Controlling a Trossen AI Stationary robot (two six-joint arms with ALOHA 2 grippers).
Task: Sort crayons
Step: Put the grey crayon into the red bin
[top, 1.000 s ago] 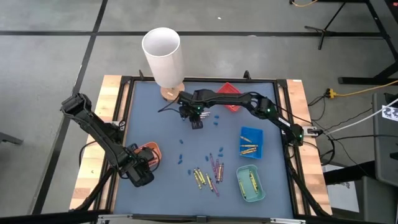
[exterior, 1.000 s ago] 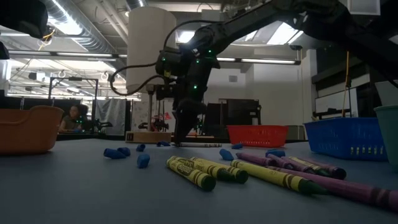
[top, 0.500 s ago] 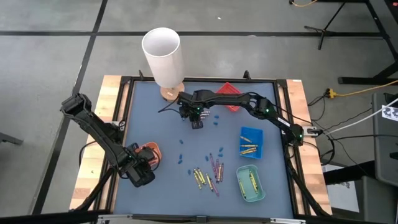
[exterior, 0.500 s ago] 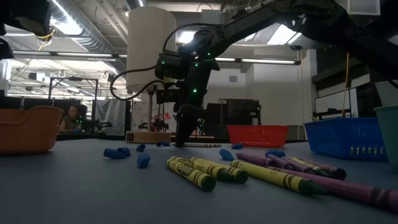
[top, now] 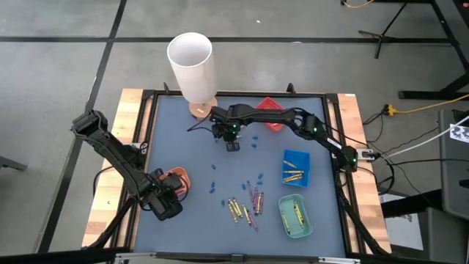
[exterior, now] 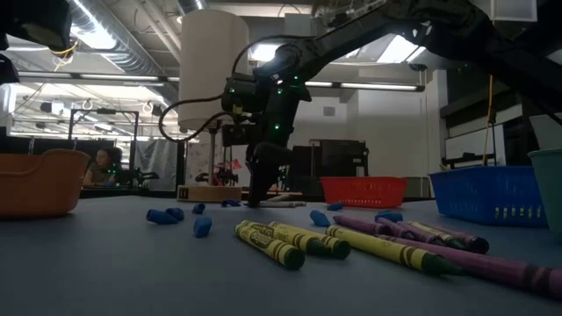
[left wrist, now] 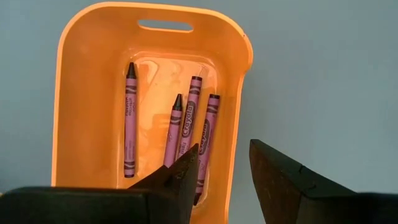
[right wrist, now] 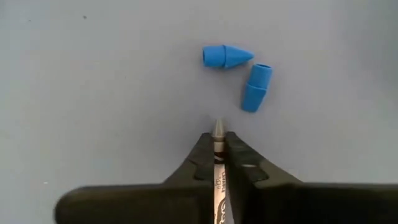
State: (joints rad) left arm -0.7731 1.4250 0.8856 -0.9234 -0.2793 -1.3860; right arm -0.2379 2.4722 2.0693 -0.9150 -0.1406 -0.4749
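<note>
The high view is evenly and brightly lit from above; only soft, short shadows are cast on the blue table surface (top: 183,220), and no glare is seen.

The low view is strongly backlit. Bright ceiling lights (exterior: 97,39) are seen in the room behind, so the arm is rendered as a dark silhouette. The nearest crayons (exterior: 281,241) are rendered slightly soft.

In the left wrist view, even light is seen, and a pale sheen lies on the floor of the orange tray (left wrist: 81,62). The near fingers are blurred in both wrist views.
</note>
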